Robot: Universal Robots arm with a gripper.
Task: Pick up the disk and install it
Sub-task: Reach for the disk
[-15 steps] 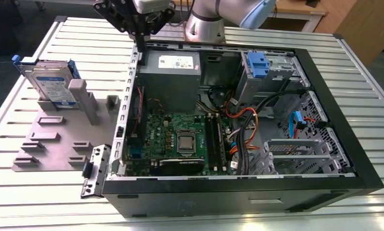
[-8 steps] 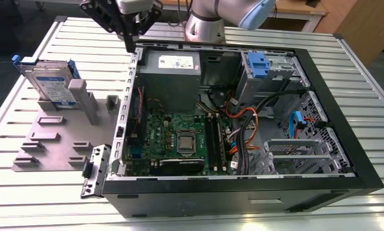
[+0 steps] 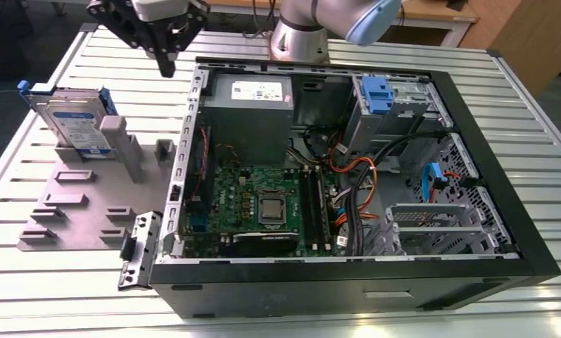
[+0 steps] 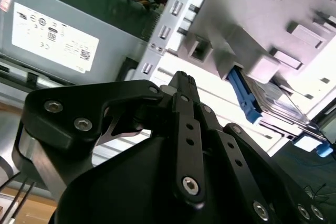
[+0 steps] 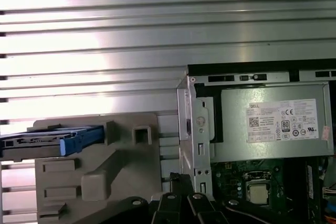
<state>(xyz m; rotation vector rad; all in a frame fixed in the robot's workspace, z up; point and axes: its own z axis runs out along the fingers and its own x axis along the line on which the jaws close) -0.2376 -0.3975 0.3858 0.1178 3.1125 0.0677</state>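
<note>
Disk [image 3: 77, 128] stands on edge in the grey holder [image 3: 74, 211] on the slatted table [image 3: 64, 296], at the exterior view's left of the open computer case [image 3: 355, 285]. The gripper [image 3: 167, 68] hangs over the far gap between holder and case. Its fingers are pressed together on nothing, apart from the disk.

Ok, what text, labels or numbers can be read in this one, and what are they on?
On the grey metal box, the white sticker: rows of small print and symbols, too small to quote reliably.
On the disk, the white-and-blue label: print too small to read.
No other readable text.
</note>
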